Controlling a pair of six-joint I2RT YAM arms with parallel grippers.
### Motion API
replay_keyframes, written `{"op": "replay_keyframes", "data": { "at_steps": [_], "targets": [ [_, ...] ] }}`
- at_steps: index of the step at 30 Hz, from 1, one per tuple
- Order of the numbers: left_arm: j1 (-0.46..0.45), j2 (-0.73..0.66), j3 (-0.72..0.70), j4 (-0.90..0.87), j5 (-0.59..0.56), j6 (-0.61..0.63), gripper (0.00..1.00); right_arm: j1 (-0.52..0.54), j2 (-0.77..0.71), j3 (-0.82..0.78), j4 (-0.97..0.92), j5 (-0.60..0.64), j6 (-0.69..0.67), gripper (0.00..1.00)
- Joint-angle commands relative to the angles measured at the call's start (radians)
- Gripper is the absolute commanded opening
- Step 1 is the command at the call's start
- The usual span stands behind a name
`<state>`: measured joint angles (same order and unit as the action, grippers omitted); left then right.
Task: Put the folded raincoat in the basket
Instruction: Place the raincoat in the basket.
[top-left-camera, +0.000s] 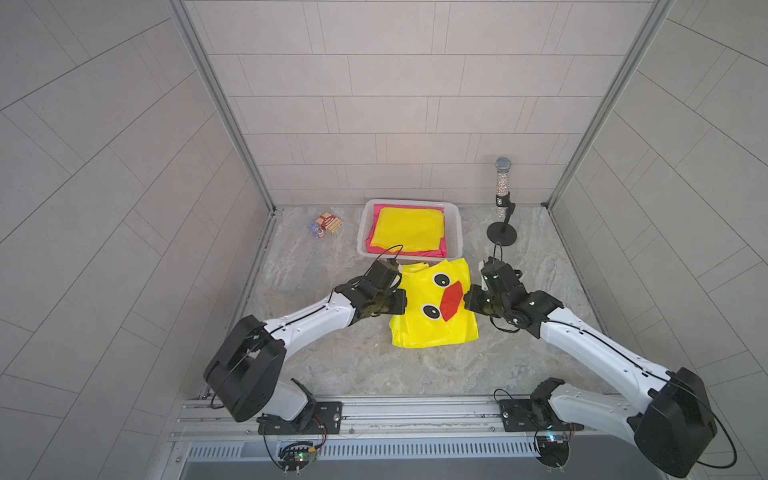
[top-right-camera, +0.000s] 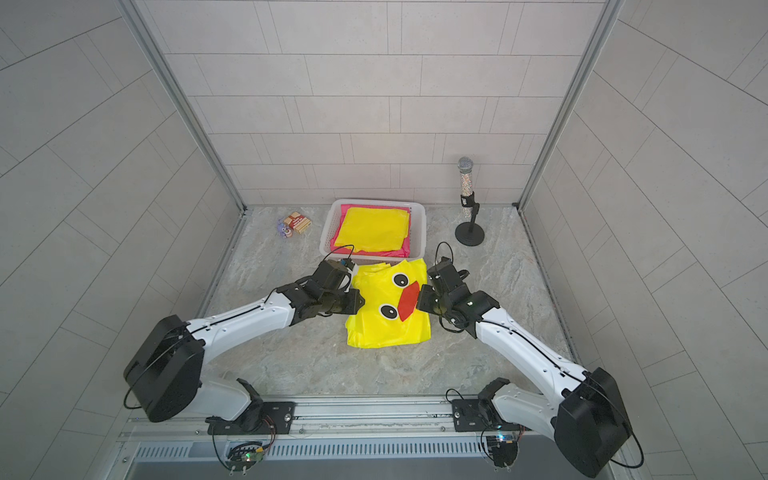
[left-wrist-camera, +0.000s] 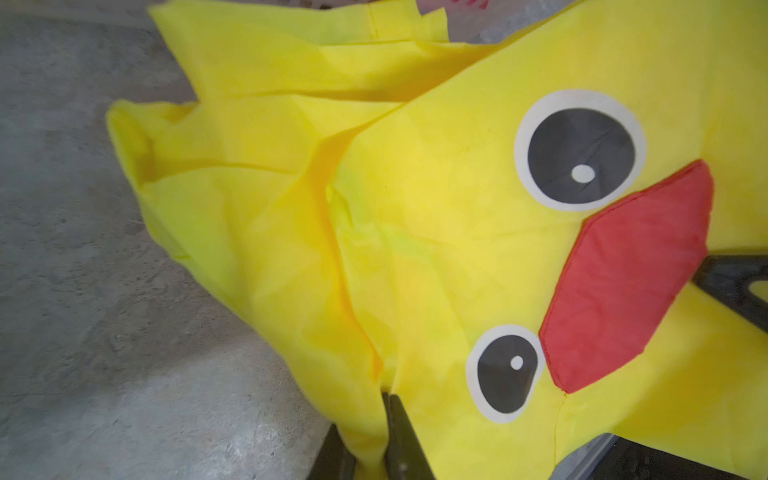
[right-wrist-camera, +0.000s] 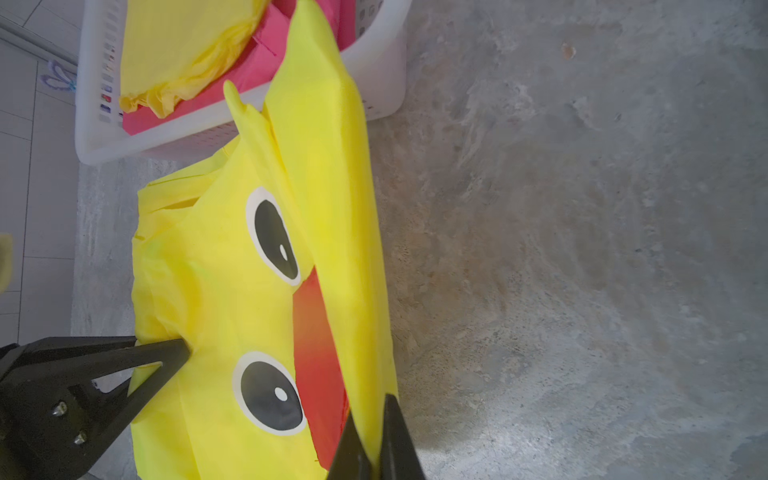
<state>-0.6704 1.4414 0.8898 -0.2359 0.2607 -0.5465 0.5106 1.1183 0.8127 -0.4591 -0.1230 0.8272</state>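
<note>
The folded raincoat (top-left-camera: 432, 309) (top-right-camera: 386, 311) is yellow with a duck face: two eyes and a red beak. It lies on the marble table just in front of the white basket (top-left-camera: 456, 232) (top-right-camera: 422, 226). My left gripper (top-left-camera: 402, 300) (left-wrist-camera: 370, 432) is shut on the raincoat's left edge (left-wrist-camera: 436, 249). On the opposite edge beside the beak (right-wrist-camera: 320, 353), my right gripper (top-left-camera: 467, 299) (right-wrist-camera: 372, 411) is also shut. That edge stands up in a fold. The basket (right-wrist-camera: 386, 75) holds a yellow folded raincoat (top-left-camera: 407, 228) on top of a pink one.
A glittery microphone on a black stand (top-left-camera: 503, 199) stands right of the basket. Small striped boxes and a purple toy (top-left-camera: 327, 223) lie to its left. Tiled walls close in the table on three sides.
</note>
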Motion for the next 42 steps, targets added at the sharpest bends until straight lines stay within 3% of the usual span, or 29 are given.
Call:
{"op": "replay_keyframes", "data": {
  "at_steps": [1,19,31,42],
  "targets": [
    [0.035,-0.041,0.066,-0.097,0.024,0.027,0.18,0.006,0.017,0.073,-0.049,0.019,-0.024,0.0],
    [0.234,0.048,0.347,-0.223,0.113,0.141,0.19,-0.039,0.311,0.468,-0.033,-0.056,-0.106,0.0],
    [0.298,0.238,0.543,-0.248,0.141,0.185,0.18,-0.152,0.517,0.64,0.052,-0.221,-0.112,0.0],
    [0.368,0.371,0.634,-0.185,0.149,0.203,0.16,-0.204,0.724,0.77,0.101,-0.354,-0.127,0.0]
  ]
}}
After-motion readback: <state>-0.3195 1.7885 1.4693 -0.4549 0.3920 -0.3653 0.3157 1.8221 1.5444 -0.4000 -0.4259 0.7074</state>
